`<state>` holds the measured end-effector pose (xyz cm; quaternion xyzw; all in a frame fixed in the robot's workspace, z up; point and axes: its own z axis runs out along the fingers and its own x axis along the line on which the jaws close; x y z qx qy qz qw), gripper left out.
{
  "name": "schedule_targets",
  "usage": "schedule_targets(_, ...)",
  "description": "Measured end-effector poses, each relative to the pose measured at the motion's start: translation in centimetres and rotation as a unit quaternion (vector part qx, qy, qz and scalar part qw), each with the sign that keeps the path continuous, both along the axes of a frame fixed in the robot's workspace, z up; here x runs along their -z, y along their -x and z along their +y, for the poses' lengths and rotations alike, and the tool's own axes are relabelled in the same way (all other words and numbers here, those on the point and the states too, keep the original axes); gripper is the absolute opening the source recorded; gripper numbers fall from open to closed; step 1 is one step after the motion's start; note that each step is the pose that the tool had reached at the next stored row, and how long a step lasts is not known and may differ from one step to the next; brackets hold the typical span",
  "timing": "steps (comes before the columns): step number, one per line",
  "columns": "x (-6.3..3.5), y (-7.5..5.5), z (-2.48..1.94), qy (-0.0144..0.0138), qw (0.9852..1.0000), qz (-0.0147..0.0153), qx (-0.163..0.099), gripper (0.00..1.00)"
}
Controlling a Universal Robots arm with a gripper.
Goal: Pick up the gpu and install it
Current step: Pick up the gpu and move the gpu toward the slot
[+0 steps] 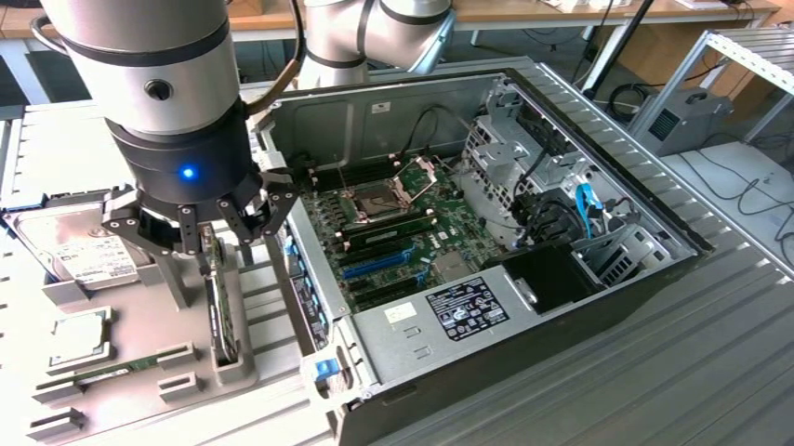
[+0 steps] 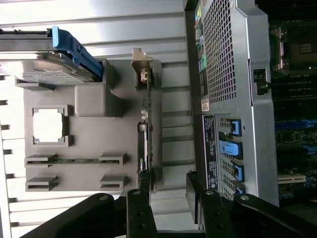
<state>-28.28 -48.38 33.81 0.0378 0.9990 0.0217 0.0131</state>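
Item: grey holder tray on the table, beside an open computer case.

Tray contents:
- gpu, dark card standing on edge in a long slot at the side nearest the case
- hard drive, silver, with a white label; print too small to read
- processor chip, flat in a square recess
- memory stick, green, on edge in a narrow slot

Case contents: motherboard with blue slots, blue cables, and a silver box bearing a black label; its white print is illegible.

Tool: jaws part open, holding nothing, poised low over the gpu's end nearest the hard drive. In the wrist view one finger lines up with the card's edge.
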Motion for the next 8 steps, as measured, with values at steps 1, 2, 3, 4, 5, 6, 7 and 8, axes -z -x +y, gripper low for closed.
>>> schedule_targets(1, 0.03, 0.0, 0.0, 0.0, 1.0, 0.0, 0.0, 0.42)
schedule_targets(2, 0.05, 0.0, 0.0, 0.0, 1.0, 0.0, 0.0, 0.42)
schedule_targets(3, 0.08, 0.0, 0.0, 0.0, 1.0, 0.0, 0.0, 0.42)
schedule_targets(4, 0.1, 0.0, 0.0, 0.0, 1.0, 0.0, 0.0, 0.42)
schedule_targets(5, 0.14, 0.0, 0.0, 0.0, 1.0, 0.0, 0.0, 0.42)
schedule_targets(6, 0.17, 0.0, 0.0, 0.0, 1.0, 0.0, 0.0, 0.42)
schedule_targets(7, 0.19, 0.0, 0.0, 0.0, 1.0, 0.0, 0.0, 0.42)
schedule_targets(8, 0.22, 0.0, 0.0, 0.0, 1.0, 0.0, 0.0, 0.42)
